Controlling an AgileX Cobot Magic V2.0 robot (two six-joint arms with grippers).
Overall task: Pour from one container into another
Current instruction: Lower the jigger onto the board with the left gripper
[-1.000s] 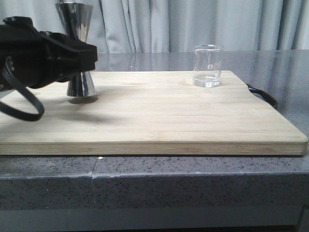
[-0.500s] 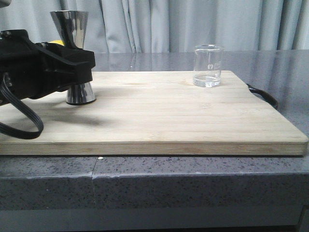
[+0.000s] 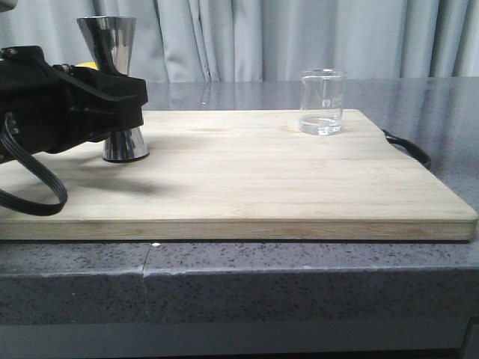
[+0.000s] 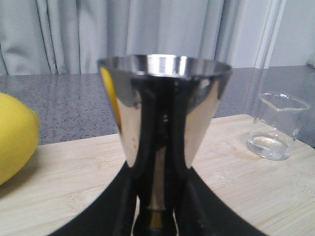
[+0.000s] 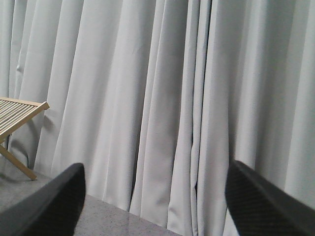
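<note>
Upright steel jigger [image 4: 164,142] stood pinched at its waist between the left gripper's [image 4: 158,216] fingers; glass beaker [image 3: 322,102] lay well right. Right gripper's [image 5: 152,196] fingers spread, empty.

The jigger [image 3: 114,82], at the left of the front view, is polished steel, mirror-bright, and reflects dark and yellow shapes on its cup. The beaker [image 3: 322,102], upper right of centre, is clear, smooth glass with faint white print. Both stand on a cutting board [image 3: 247,179] of pale wood, matt, with fine straight grain. Under it the countertop [image 3: 299,284] is grey speckled stone with a slight sheen. The left gripper [image 3: 126,99] is matt black plastic. The lemon [image 4: 15,137], at the left edge of the left wrist view, has dull yellow skin. The curtain [image 5: 162,98] is soft, pale grey cloth in folds.
</note>
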